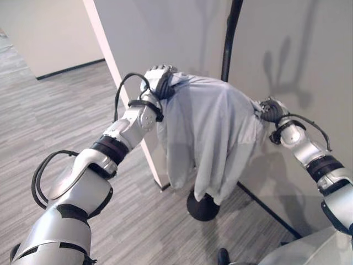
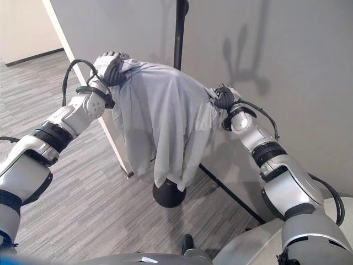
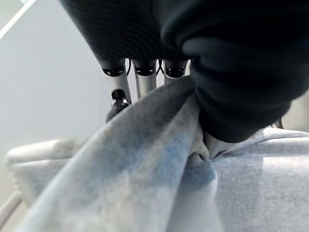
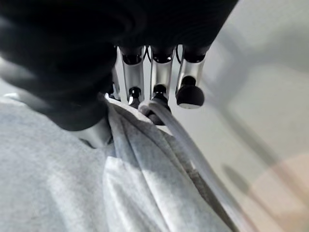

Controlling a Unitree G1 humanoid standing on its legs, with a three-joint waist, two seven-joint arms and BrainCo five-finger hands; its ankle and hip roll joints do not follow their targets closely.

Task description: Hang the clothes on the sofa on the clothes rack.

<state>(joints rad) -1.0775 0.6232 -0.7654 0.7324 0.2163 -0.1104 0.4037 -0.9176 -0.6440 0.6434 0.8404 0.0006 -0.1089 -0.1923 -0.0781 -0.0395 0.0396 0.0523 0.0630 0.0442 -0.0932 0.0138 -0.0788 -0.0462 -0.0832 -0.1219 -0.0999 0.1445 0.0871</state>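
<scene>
We find no text, label, brand, number or sign that we can read anywhere here, neither on the pale grey garment, nor on the black rack pole, nor on the wall panels.

A pale grey wall is filling the upper right of the frame, and soft shadows are falling across it. A white partition panel is standing out from it at upper centre, its edge slanting down toward the floor. Grey, wood-grain plank flooring is stretching across the left and lower part. A cream wall with a dark baseboard is sitting at the upper left. A dark strip is running along the foot of the grey wall at lower right.
</scene>
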